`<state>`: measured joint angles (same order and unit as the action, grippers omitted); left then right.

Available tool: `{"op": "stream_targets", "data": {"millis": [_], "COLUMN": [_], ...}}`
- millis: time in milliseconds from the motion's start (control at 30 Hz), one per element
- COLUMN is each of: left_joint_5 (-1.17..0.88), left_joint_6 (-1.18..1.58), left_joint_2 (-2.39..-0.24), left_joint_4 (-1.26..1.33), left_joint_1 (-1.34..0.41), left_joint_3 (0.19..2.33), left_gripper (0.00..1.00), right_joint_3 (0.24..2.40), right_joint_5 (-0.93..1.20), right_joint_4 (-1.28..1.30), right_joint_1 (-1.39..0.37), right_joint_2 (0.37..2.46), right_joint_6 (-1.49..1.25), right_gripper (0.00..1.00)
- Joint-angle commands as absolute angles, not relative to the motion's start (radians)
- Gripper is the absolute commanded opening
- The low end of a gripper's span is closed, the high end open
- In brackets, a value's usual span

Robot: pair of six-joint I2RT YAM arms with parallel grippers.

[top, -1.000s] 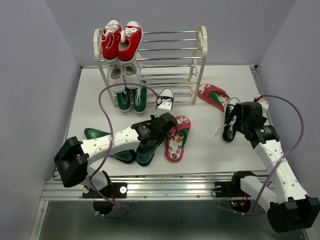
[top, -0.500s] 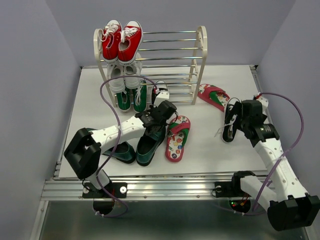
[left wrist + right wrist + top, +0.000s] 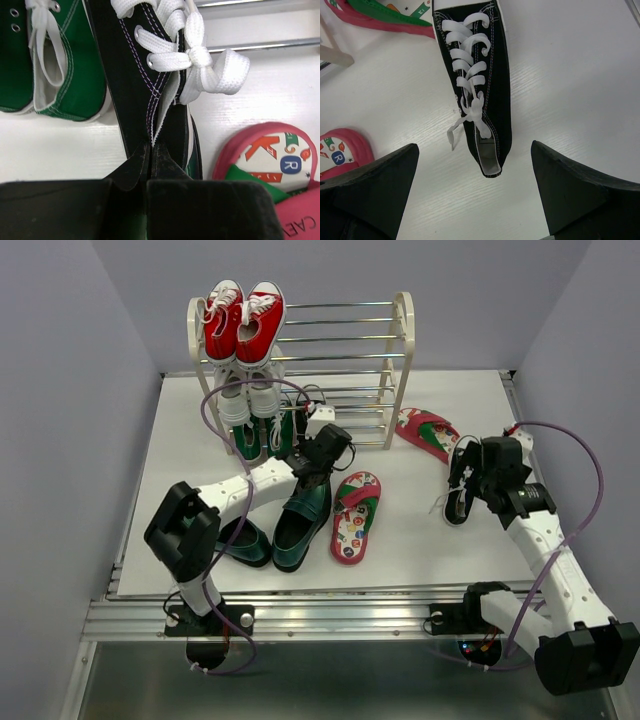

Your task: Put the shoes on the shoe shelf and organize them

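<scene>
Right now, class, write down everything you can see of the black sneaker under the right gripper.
The black sneaker lies sole-down on the white table. Its upper looks like black canvas with pale stitching, a white toe cap and a white sole edge. White laces criss-cross the front and end in a loose bow. Its toe points towards a red flip-flop; whether they touch is unclear. The open right gripper hovers over its heel, with a finger wide on either side.

top cam high behind, looking down, wrist cams way closer, right one shares the black sneaker (image 3: 497, 95) with top
</scene>
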<state>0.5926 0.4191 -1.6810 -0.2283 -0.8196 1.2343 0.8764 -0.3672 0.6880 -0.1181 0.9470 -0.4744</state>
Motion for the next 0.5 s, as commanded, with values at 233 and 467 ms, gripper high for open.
{"op": "stream_targets", "data": {"millis": [233,467], "left_joint_5": [0.690,0.706], "left_joint_6": [0.307,0.256], "left_joint_2": [-1.707,-1.740], "left_joint_4": [-0.029,0.029], "left_joint_1": [-0.785,-0.753], "left_joint_3": [1.316,1.347], "left_gripper": [0.00,0.00], "right_joint_3": [0.933,0.931], "right_joint_5": [-0.357,-0.367], "right_joint_4": [0.647,0.646], "right_joint_1": [-0.117,-0.117], "right_joint_2": [0.976,0.971], "right_joint_6": [-0.448,-0.445], "right_gripper": [1.00,1.00]}}
